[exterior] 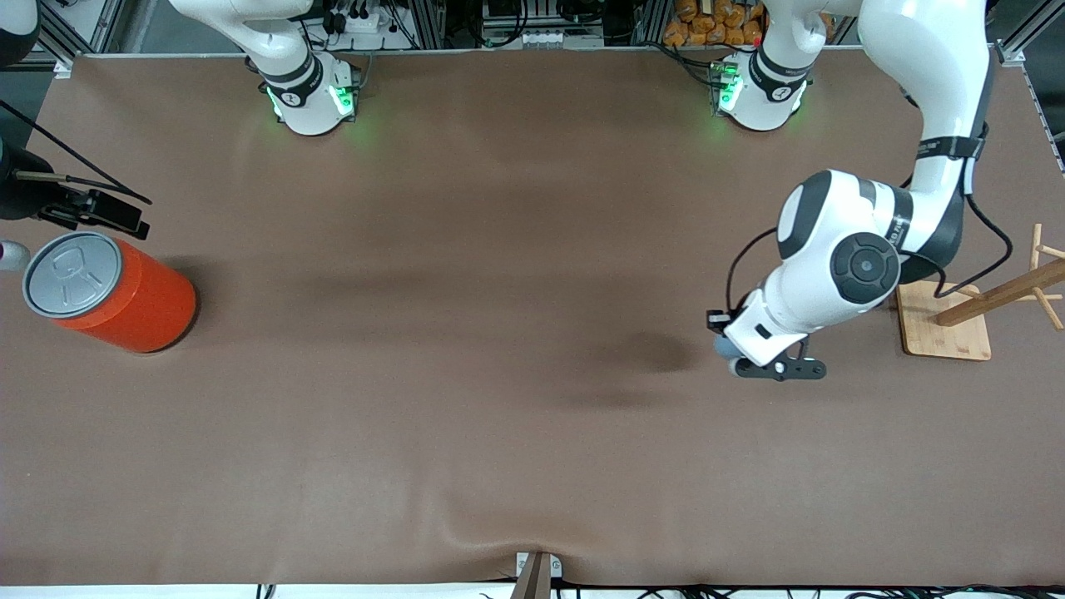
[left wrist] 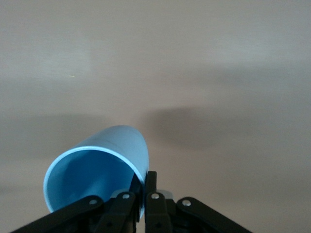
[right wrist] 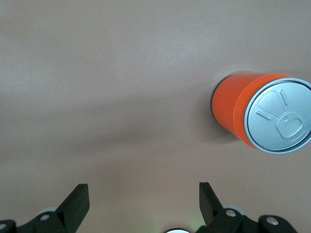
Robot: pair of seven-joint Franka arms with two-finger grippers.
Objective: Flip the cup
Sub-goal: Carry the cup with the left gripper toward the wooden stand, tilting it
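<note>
Right gripper [right wrist: 143, 206]: parked up in the air at the right arm's end of the table, next to the orange can [exterior: 112, 291]. Fingers spread wide, nothing between them. This arm's just waiting.

Orange can: upright on the table, grey pull-tab lid on top, well apart from the action.

Left gripper [exterior: 778, 368]: hanging over the table toward the left arm's end, near the wooden rack [exterior: 978, 312]. Fingers pinched together on the cup's wall at the rim.

Cup [left wrist: 99, 170]: light blue, up off the table in the left gripper, roughly upright, a little tilted, with the open mouth facing the wrist camera. From the front only a sliver of it peeks out under the wrist.

What could go wrong: I'd guess the thin rim pinch is the weak spot. A fast wrist roll could let the cup pivot or slip out, and letting go tilted means it rolls off.

Table [exterior: 499, 333]: brown mat, smooth, with a wrinkle at the edge nearest the front camera.

Room: aluminium framing, cables and some stored stuff along the edge where the arm bases stand.
</note>
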